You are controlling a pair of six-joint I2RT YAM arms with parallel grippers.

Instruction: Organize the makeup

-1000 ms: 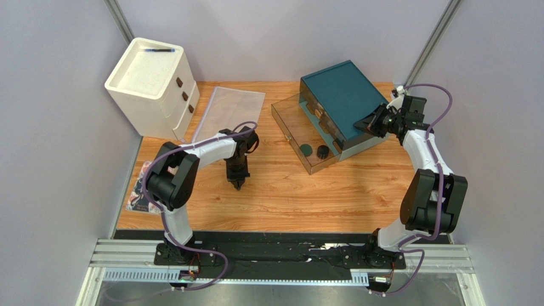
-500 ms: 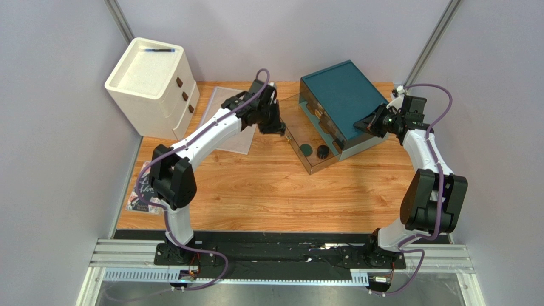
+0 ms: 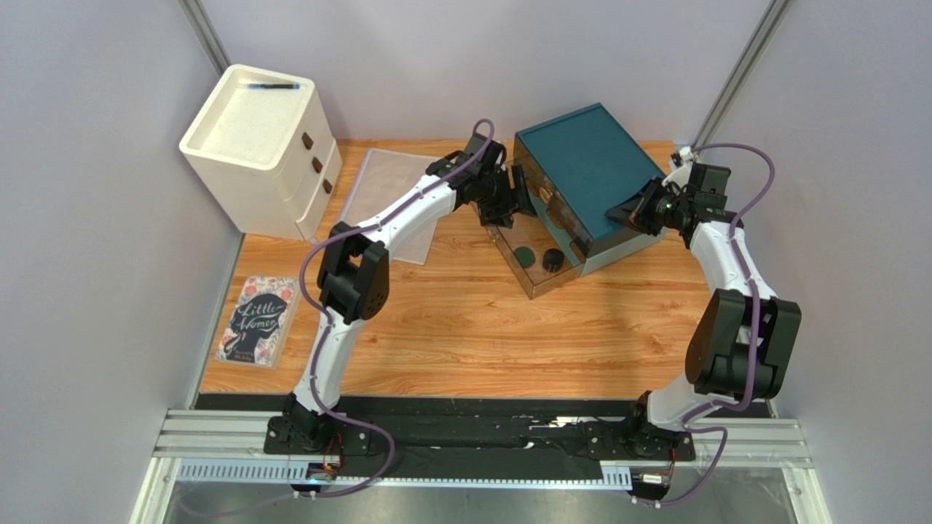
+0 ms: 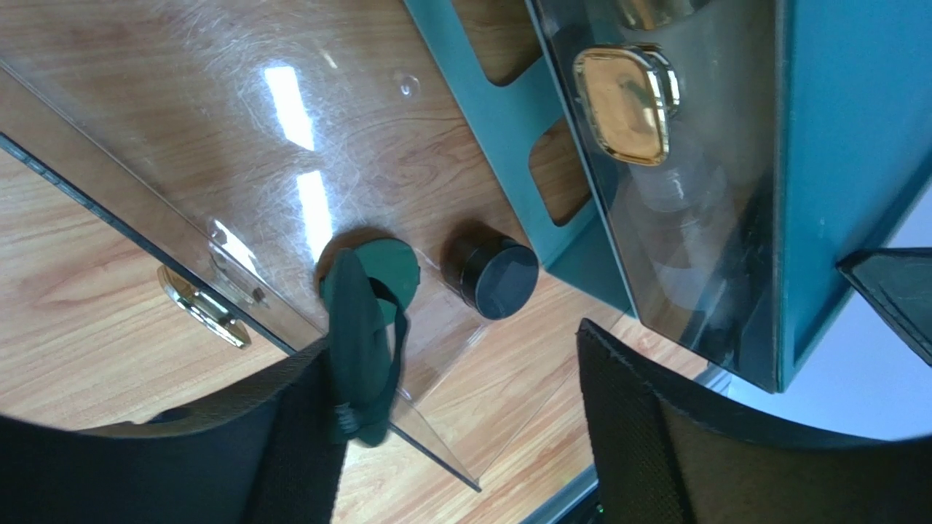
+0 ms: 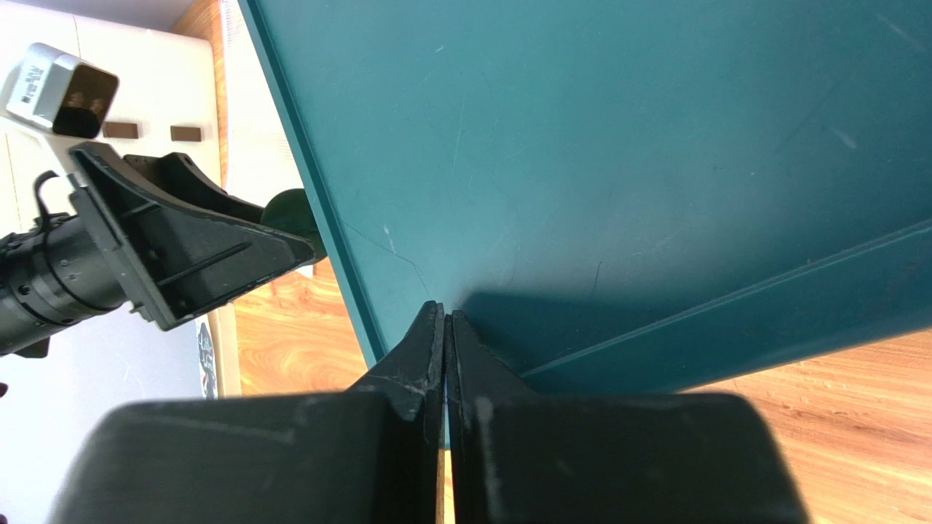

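My left gripper (image 3: 510,205) hangs over the clear drawer (image 3: 538,287) pulled out of the teal organizer (image 3: 585,164). Its jaws stand wide open (image 4: 454,366). A dark green puff (image 4: 352,344) with a strap sits edge-on against the inner face of the left finger (image 4: 290,437). Below it in the drawer (image 4: 219,131) lie a second green puff (image 4: 394,268) and a black round compact (image 4: 498,278). From above, those two show as the green puff (image 3: 525,258) and the compact (image 3: 554,260). My right gripper (image 3: 640,211) is shut, tips (image 5: 443,319) resting on the teal lid (image 5: 613,153), holding nothing.
A white drawer unit (image 3: 263,131) stands at the back left with a clear zip pouch (image 3: 377,197) beside it. An illustrated book (image 3: 260,319) lies at the table's left edge. The organizer's upper drawer has a gold knob (image 4: 624,104); the clear drawer carries a gold handle (image 4: 202,306).
My left arm has swung from the table's middle up and right to above the clear drawer, and its jaws have opened. The book is now uncovered. The right arm has not moved.
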